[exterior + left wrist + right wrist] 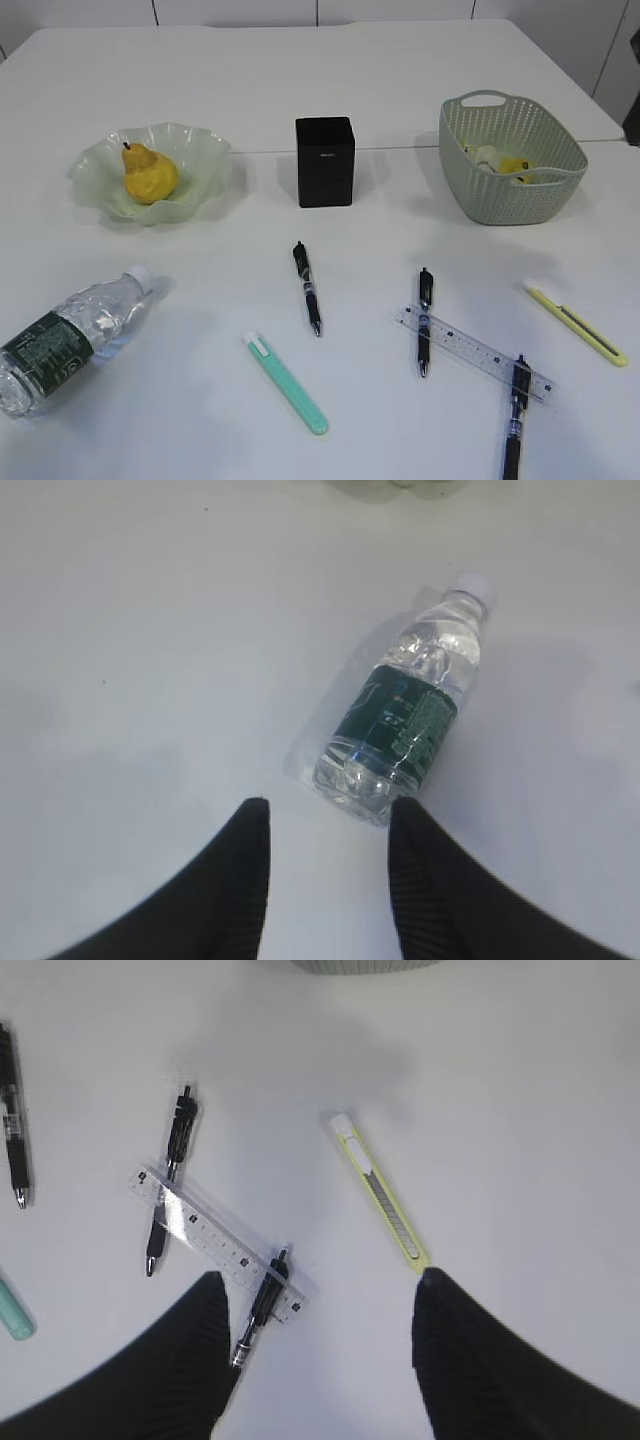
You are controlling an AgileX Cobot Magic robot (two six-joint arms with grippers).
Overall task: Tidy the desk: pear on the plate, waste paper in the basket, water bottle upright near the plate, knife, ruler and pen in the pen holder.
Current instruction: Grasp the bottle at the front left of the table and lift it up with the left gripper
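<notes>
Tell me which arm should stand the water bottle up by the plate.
Left, probably. The left hand hangs open just short of the lying bottle, on the plate's side of the desk. The right hand hovers over the ruler and pens instead.

White wall panels point(235, 10), divided by thin dark vertical seams, line the background of the exterior view. A dark object point(634, 118), cut off by the frame and unidentifiable, stands at far right.
</notes>
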